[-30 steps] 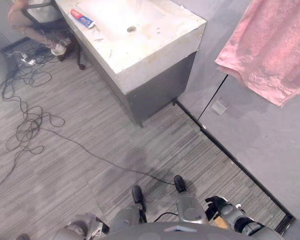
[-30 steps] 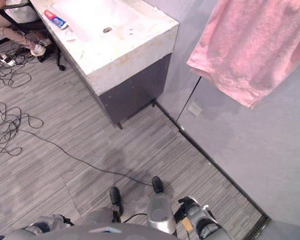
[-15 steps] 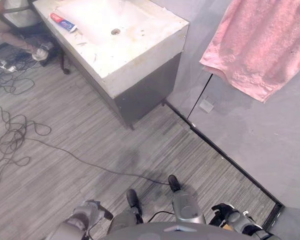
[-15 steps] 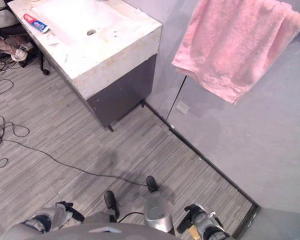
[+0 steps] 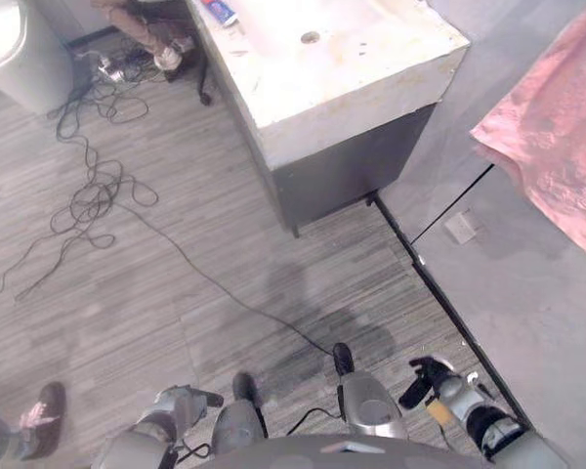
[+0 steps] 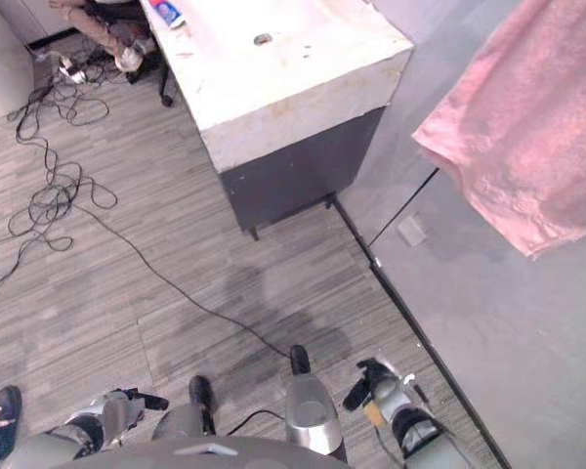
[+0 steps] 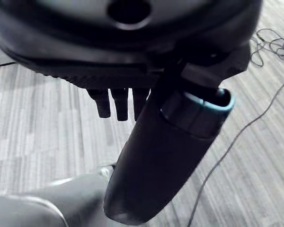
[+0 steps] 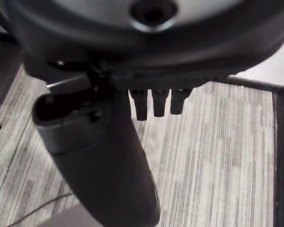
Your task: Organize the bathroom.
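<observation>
Both hands hung low at the robot's sides and held nothing: the left hand (image 5: 181,404) showed straight, relaxed fingers (image 7: 116,103) over bare floor in its wrist view, and the right hand (image 5: 432,383) did the same, its fingers (image 8: 156,104) pointing down near the dark strip along the wall. The things to be tidied lay well apart from either hand: a toothpaste tube (image 6: 165,12) rested on the far end of the white sink counter (image 5: 352,98), and a pink towel (image 6: 527,137) hung on the wall to the right. The likeliest trouble, as I judged it, lay on the floor. A long black cable (image 5: 205,278) ran from a tangle of cords (image 5: 93,195) to a spot close in front of the robot, so a step toward the counter could snag it and upset the balance. A person's shoe (image 5: 41,420) stood near the left hand, and a person's legs (image 5: 146,29) showed by the counter's far end; an arm swung wide could strike the nearer person.
</observation>
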